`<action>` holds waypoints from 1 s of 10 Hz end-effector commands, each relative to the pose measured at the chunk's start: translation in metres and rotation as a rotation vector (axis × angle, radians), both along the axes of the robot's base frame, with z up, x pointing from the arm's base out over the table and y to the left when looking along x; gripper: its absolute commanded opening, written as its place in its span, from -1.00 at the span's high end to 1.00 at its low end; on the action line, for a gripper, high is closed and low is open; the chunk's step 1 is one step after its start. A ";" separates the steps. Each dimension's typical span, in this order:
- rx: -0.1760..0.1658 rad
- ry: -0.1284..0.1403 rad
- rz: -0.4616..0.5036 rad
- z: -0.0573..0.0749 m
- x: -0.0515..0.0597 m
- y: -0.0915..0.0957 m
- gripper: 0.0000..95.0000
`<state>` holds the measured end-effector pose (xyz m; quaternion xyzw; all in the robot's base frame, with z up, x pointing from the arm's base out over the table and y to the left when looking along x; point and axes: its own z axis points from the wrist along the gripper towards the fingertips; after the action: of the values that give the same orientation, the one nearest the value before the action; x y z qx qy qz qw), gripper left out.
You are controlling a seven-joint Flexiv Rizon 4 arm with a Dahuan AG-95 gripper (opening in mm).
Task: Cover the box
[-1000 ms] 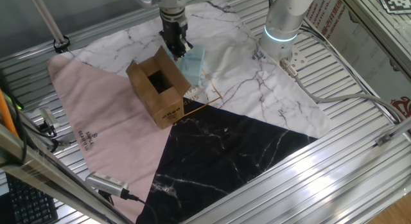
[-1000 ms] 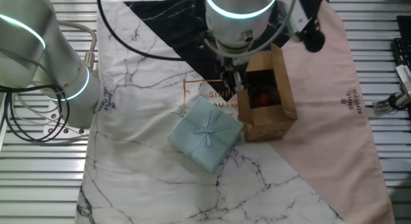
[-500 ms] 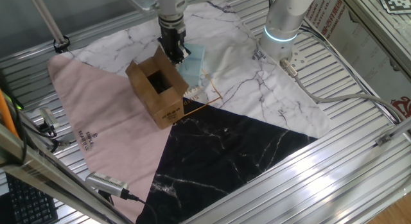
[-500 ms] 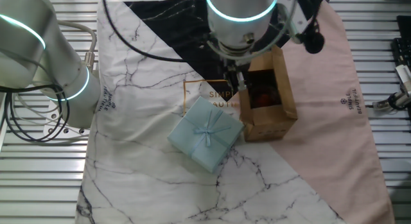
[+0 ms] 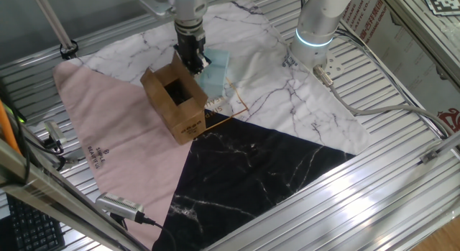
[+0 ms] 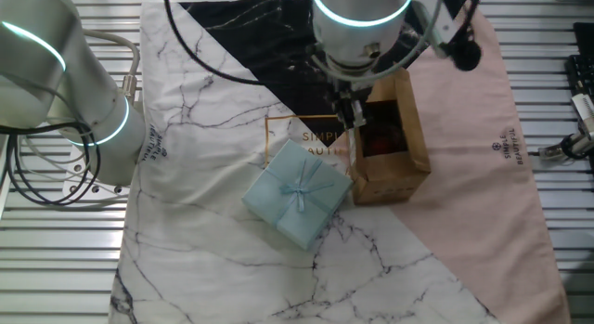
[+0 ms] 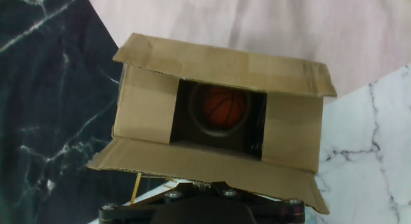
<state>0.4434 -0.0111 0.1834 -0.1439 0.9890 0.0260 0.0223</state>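
Since 1 s ago our tool (image 5: 193, 59) moved level w/ wrist, box (image 5: 176, 101) unmoved | tool opening: can't tell, holds nothing visible | flaps open, cover pending

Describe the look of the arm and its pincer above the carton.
The arm has smooth white rounded links with glowing cyan rings at the joints and black cables looping alongside. The pincer is a dark, narrow two-finger unit under a white wrist.

Open box (image 6: 390, 143) hemmed by the pale blue packet (image 6: 297, 194) (just beside).
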 end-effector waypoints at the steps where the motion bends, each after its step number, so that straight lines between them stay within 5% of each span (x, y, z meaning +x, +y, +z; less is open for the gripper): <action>1: -0.002 -0.003 0.000 0.002 0.004 0.001 1.00; 10: -0.006 0.010 0.011 0.007 0.021 0.003 1.00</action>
<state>0.4663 -0.0075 0.1910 -0.1503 0.9882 0.0244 0.0169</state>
